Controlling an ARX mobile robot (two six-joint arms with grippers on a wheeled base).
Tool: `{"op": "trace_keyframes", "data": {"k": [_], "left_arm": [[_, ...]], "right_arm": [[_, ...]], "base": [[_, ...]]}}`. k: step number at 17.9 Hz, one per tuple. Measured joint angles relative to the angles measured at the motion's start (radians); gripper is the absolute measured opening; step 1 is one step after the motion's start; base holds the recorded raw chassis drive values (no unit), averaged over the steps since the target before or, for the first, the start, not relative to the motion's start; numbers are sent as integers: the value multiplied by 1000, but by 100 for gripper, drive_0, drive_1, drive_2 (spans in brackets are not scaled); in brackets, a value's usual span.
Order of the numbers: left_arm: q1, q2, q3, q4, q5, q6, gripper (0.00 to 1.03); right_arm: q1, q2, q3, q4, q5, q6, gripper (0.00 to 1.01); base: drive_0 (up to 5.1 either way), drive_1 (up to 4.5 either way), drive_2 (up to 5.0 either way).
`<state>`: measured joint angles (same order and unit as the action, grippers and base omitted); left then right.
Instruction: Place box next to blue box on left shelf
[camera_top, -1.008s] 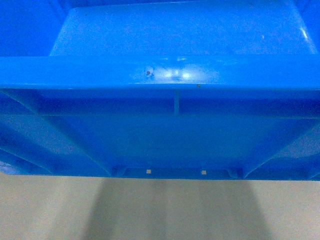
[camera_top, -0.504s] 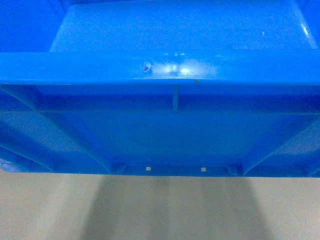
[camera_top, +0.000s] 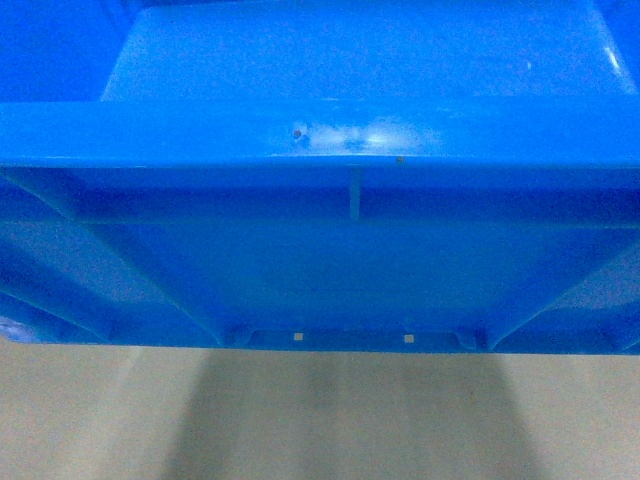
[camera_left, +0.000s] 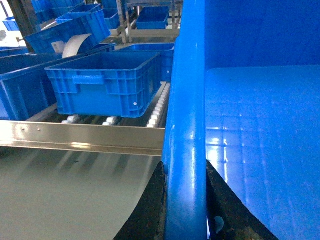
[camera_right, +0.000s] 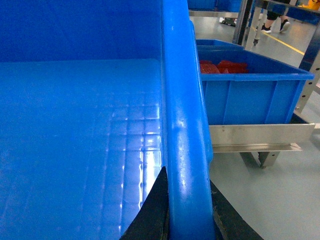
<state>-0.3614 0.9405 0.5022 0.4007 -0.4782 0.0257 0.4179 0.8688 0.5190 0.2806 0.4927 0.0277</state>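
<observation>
A: Where's the box (camera_top: 330, 250)?
B: Off the floor, both grippers (camera_left: 184, 200) clamped on its side rims
A: Risk?
B: It could clip the shelf (camera_left: 85, 137) edge or bump the blue box (camera_left: 102, 82)

The left gripper (camera_left: 185, 210) clamps the thick rolled rim of the box (camera_left: 260, 150), with one dark finger (camera_left: 147, 210) on the outer face of the wall and the other on the inner face. The rim runs from the bottom edge of the view upward. The smooth inner floor of the box shows a faint grid pattern and light reflections. To the left, a blue crate (camera_left: 102, 82) rests on the white rollers of the left shelf (camera_left: 85, 135), near its front metal rail. More blue crates (camera_left: 75, 27) stand behind it. Grey floor (camera_left: 65, 195) lies below the rail.
</observation>
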Motion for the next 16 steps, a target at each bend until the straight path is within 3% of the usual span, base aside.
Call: {"op": "trace_keyframes", "data": {"k": [16], "left_arm": [[0, 1, 0, 0, 1, 0, 13]], "right_arm": [[0, 0, 0, -1, 0, -1, 8]], "base": [[3, 405, -399]]}}
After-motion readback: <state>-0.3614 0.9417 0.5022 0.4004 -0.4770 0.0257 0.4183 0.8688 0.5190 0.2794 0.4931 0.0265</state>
